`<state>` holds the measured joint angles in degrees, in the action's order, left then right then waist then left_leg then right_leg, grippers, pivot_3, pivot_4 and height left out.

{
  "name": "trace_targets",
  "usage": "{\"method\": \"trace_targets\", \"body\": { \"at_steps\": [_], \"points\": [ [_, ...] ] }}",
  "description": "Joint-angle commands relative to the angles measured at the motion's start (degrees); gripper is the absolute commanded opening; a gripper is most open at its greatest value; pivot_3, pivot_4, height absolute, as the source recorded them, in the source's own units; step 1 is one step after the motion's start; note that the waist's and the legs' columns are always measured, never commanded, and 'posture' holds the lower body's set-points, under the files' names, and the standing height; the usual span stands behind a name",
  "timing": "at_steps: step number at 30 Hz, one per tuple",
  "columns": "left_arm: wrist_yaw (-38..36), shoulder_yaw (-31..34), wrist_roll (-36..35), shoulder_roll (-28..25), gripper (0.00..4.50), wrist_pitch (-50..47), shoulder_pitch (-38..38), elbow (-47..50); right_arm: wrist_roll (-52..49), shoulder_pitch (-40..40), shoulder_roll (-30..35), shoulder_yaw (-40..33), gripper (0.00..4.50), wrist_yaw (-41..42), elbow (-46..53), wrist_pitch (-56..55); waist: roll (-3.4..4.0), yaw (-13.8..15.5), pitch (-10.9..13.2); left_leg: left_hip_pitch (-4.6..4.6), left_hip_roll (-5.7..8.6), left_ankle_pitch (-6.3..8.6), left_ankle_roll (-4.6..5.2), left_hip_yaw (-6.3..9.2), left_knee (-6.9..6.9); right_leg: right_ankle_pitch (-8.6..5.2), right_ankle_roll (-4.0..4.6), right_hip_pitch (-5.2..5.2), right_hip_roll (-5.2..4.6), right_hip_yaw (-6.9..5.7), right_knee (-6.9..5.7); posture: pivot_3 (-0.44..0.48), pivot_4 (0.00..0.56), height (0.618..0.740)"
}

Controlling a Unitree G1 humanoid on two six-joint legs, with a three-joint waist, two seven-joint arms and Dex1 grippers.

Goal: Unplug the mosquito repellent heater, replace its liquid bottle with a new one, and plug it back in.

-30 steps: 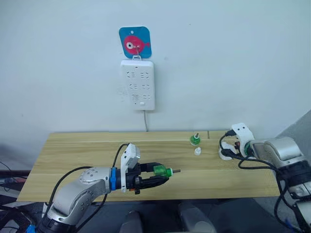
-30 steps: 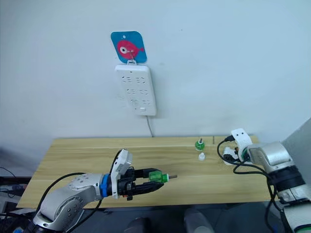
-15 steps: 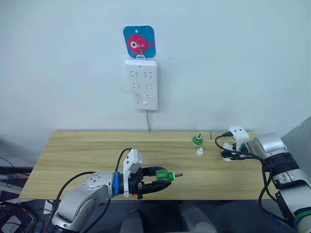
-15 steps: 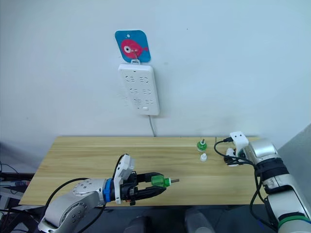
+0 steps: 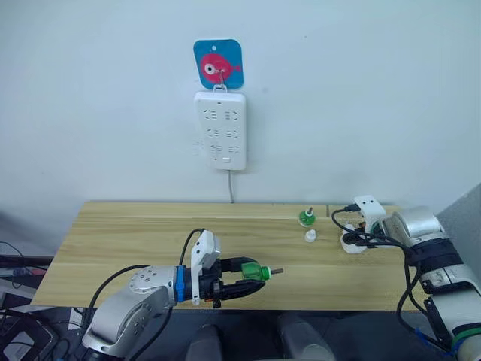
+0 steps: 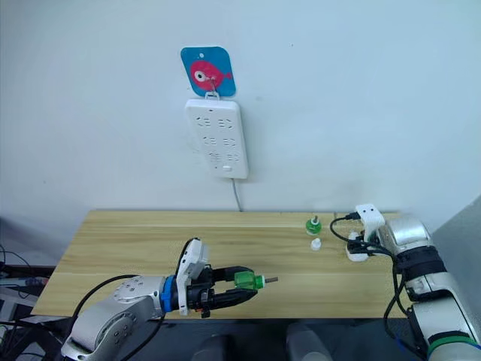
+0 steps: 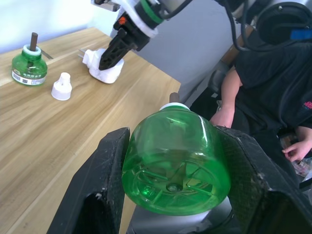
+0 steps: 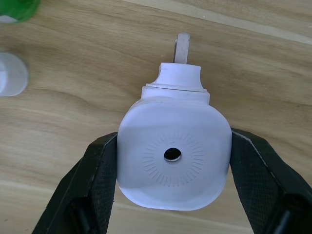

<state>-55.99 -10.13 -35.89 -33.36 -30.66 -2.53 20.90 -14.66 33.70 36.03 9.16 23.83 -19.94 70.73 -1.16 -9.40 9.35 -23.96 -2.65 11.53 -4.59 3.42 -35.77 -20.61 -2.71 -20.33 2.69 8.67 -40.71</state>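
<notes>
The mosquito repellent heater [image 8: 173,157] lay on the table [image 5: 113,233] near its right edge, toward the far right corner, with its round vent hole facing the right wrist camera and a metal prong pointing away along the wood. The right gripper [image 8: 171,195] had its jaws closed on the heater's rounded body, one black finger [image 8: 90,183] pressed to each side.

Just beside the heater, toward the table's middle, a small white cap [image 5: 309,236] sat on the wood — and just behind the cap, close to the far edge, a green liquid bottle [image 5: 304,216] stood upright with its dark wick showing at the top.

Near the front edge, left of the table's middle, the left gripper [image 5: 242,277] held a second green bottle [image 7: 175,161] on its side above the wood, jaws closed on its body, the white neck and dark wick pointing toward the table's right end.

On the wall behind the table a tall white power strip [image 5: 221,140] hung from a blue square hook plate with a pink fish [image 5: 219,65], its cord dropping down behind the far edge. In the left wrist view a person in dark clothing [image 7: 265,83] sat beyond the table's right end
</notes>
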Motion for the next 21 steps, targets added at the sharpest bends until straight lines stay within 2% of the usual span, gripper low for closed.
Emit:
{"method": "trace_targets", "body": {
  "at_steps": [1,6,8,11,13,17,21],
  "points": [
    [-1.72,0.51,-0.20,0.13,2.37,0.72,1.67,-0.50,-2.24,-2.43,4.24,-5.46,2.95,2.32,11.35,3.18,0.01,0.00,0.00,-0.01,0.00,0.00,0.00,0.01,0.00,0.00,-0.01,0.00,0.00,-0.01,0.00,-0.140,0.112,0.733],
    [-3.24,1.81,-1.52,-0.02,2.37,-0.58,5.41,-2.81,-9.91,-7.60,7.38,-14.77,2.95,7.52,27.78,8.56,0.04,-0.19,-0.03,-0.08,0.00,0.00,0.00,0.01,-0.01,-0.02,-0.04,-0.08,0.00,-0.03,-0.02,-0.169,0.095,0.733],
    [-3.81,3.47,-4.25,-0.04,2.37,-3.13,7.91,-3.70,-16.04,-10.34,8.34,-20.53,2.95,12.60,35.57,8.79,0.04,-0.38,-0.04,-0.08,-0.01,0.00,0.00,0.01,-0.01,-0.02,-0.04,-0.07,0.00,-0.03,-0.02,-0.191,0.085,0.733],
    [-5.15,6.11,-8.91,-0.79,2.37,-7.88,11.80,-5.18,-26.01,-12.92,7.31,-28.69,2.95,18.62,43.56,10.77,0.07,-0.93,-0.09,-0.14,0.00,0.00,-0.01,0.03,-0.02,-0.02,-0.04,-0.11,0.01,-0.08,-0.03,-0.219,0.072,0.733],
    [-6.20,7.77,-11.95,-1.68,2.37,-11.29,14.72,-5.84,-34.37,-12.28,4.18,-35.36,2.95,20.73,46.77,15.70,0.02,-1.72,-0.14,-0.19,-0.01,0.00,-0.01,0.04,-0.06,-0.02,-0.05,-0.13,0.01,-0.10,-0.03,-0.232,0.065,0.733],
    [-6.79,10.71,-16.24,-3.11,2.37,-16.83,20.87,-8.08,-46.91,-10.81,-1.48,-41.71,2.95,18.02,48.97,21.69,-0.02,-2.26,-0.33,-0.28,0.00,0.00,-0.01,0.20,-0.18,0.00,-0.07,-0.10,0.02,-0.26,-0.05,-0.239,0.061,0.733],
    [-6.54,12.74,-19.43,-3.91,2.37,-20.92,25.07,-8.95,-55.80,-9.25,-5.73,-42.66,2.95,11.69,48.29,21.77,-0.01,-3.36,-0.40,-0.30,0.02,0.00,-0.01,0.19,-0.21,0.01,-0.09,-0.11,0.01,-0.22,-0.08,-0.238,0.059,0.733]
  ]
}}
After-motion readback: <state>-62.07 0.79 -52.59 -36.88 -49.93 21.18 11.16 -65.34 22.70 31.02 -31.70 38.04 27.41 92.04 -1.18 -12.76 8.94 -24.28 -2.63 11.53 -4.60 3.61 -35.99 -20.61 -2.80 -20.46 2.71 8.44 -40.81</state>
